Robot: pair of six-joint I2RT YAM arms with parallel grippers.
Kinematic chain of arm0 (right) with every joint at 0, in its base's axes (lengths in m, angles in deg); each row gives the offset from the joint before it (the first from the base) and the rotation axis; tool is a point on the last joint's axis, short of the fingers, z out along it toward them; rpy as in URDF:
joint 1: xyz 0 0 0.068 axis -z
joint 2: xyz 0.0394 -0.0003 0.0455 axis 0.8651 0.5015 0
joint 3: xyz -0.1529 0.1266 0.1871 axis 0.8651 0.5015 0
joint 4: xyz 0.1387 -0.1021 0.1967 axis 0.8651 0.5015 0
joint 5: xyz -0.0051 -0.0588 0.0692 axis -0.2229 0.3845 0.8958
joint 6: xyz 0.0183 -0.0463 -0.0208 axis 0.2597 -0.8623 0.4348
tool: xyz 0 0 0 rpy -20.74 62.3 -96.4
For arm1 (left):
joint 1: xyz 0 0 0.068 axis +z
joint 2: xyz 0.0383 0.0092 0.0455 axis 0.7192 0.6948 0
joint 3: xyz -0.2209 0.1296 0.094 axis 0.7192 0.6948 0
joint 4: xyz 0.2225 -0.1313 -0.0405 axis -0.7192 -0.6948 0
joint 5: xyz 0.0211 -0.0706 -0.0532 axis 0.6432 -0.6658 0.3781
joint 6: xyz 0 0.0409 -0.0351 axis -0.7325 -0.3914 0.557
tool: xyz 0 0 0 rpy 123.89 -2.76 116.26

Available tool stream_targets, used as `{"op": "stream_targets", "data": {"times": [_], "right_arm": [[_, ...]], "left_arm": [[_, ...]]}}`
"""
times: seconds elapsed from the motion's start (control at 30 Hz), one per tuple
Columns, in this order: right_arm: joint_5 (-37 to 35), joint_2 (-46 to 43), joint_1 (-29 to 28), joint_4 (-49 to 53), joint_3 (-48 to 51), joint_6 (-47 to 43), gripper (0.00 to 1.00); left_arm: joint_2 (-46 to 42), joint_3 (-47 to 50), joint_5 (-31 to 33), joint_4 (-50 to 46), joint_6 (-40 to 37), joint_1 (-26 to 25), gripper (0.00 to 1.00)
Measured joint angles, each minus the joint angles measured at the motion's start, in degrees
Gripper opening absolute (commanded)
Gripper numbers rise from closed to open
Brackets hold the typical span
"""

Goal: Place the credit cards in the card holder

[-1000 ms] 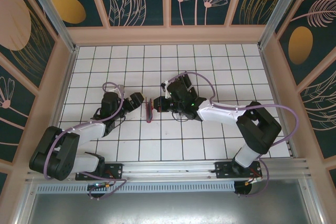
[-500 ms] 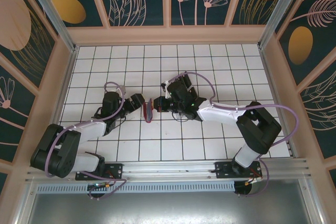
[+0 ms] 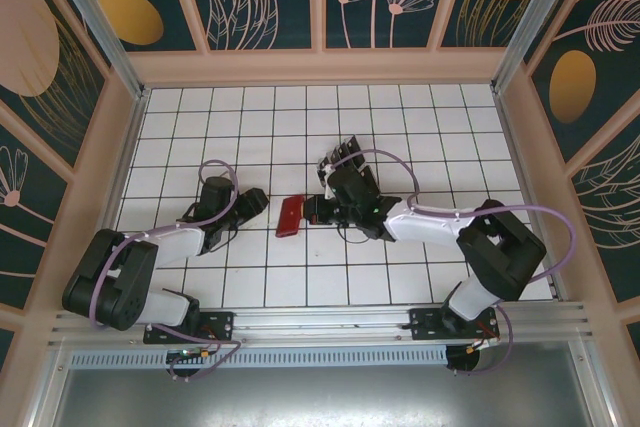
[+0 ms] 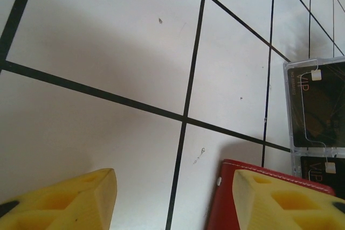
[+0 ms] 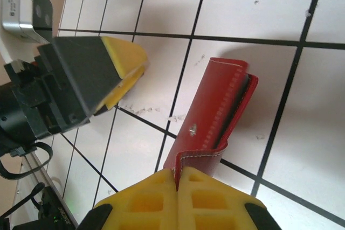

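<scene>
Near the centre of the overhead view, the red card holder (image 3: 289, 215) is held over the white tiled bench (image 3: 250, 107), between the two end effectors. Just to its right, the right end effector (image 5: 177, 173) is closed on it. In the right wrist view the two yellow fingers (image 5: 210, 187) press together at the bottom of the frame, with the thin edge of one red leaf pinched between them. From there the holder runs up and to the right across the frame, folded nearly shut like a book. A small metal snap stud (image 5: 192, 129) shows on the outer leaf, and a dark sliver of interior runs along the right edge. Whether its far end rests on the tiles or hangs just above them I cannot tell.

To the left of the holder in the overhead view, the left end effector (image 3: 257, 199) points toward it, near but apart. Its yellow fingers (image 4: 75, 200) stand spread at the bottom of the left wrist view with bare tile between them, so it is open. A corner of the red holder shows behind the finger at lower right. At the right edge of that same view, black credit cards (image 4: 323, 100) marked VIP sit in a clear plastic rack (image 4: 288, 111), just beyond the holder.
</scene>
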Motion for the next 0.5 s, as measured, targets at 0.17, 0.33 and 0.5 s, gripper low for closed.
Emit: {"op": "stream_targets", "data": {"times": [0.17, 0.33, 0.5], "right_arm": [[0.02, -0.2, 0.0, -0.09, 0.04, 0.0, 0.0], [0.09, -0.2, 0.0, -0.02, -1.44, 0.0, 0.0], [0.26, -0.2, 0.0, -0.04, -2.71, -0.02, 0.0]], "left_arm": [[-1.11, -1.31, -0.76, -0.87, -0.61, 0.0, 0.71], [-2.69, -2.89, -2.38, -0.85, -0.74, 0.0, 0.75], [-3.61, -3.28, -3.61, -0.87, -0.74, -0.11, 0.77]]}}
